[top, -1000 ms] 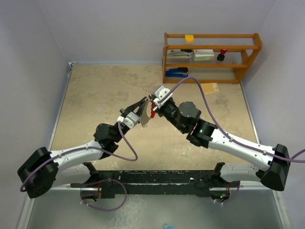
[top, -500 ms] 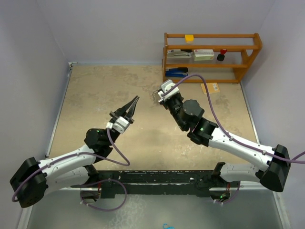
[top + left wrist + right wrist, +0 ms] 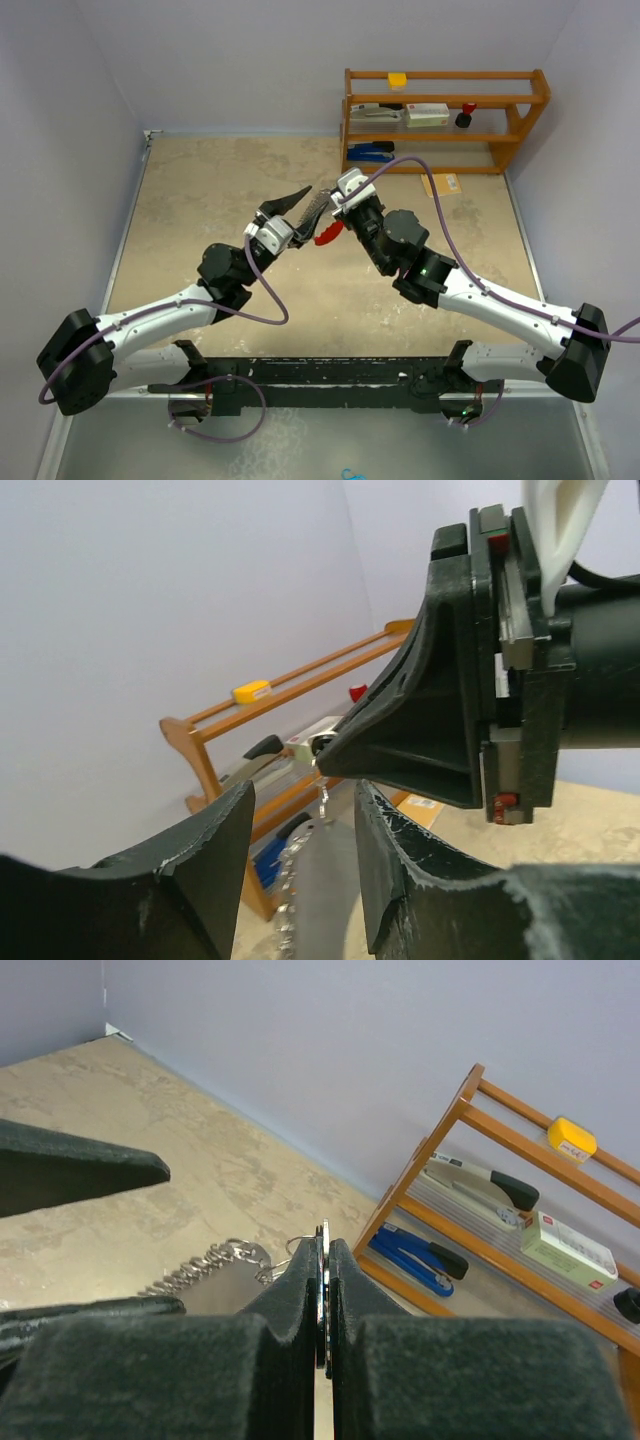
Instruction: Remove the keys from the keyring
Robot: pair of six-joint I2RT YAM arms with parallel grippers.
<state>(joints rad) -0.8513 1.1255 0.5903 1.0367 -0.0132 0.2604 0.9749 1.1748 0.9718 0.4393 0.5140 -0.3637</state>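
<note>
My right gripper (image 3: 330,205) is shut on the keys (image 3: 322,1272), thin flat metal pieces seen edge on between its pads. From them a small wire ring (image 3: 300,1245) leads to the keyring (image 3: 325,236), whose red crescent hangs below that gripper above the table. Its silvery ridged chain (image 3: 195,1272) and grey flat part (image 3: 325,900) run toward the left arm. My left gripper (image 3: 305,207) is open, with one finger (image 3: 205,865) on each side of the chain (image 3: 288,880) and a gap on both sides. The right gripper's black body (image 3: 440,720) fills the left wrist view just beyond.
A wooden shelf (image 3: 445,118) stands at the back right against the wall, holding a blue stapler (image 3: 415,1252), a grey stapler, a box and a yellow block. A tan envelope (image 3: 442,184) lies on the table in front of it. Walls close in the table.
Half a second ago my left gripper was shut and drawn back to the left. It has since moved in toward the right gripper and opened around the keyring's chain. The right gripper held still.
</note>
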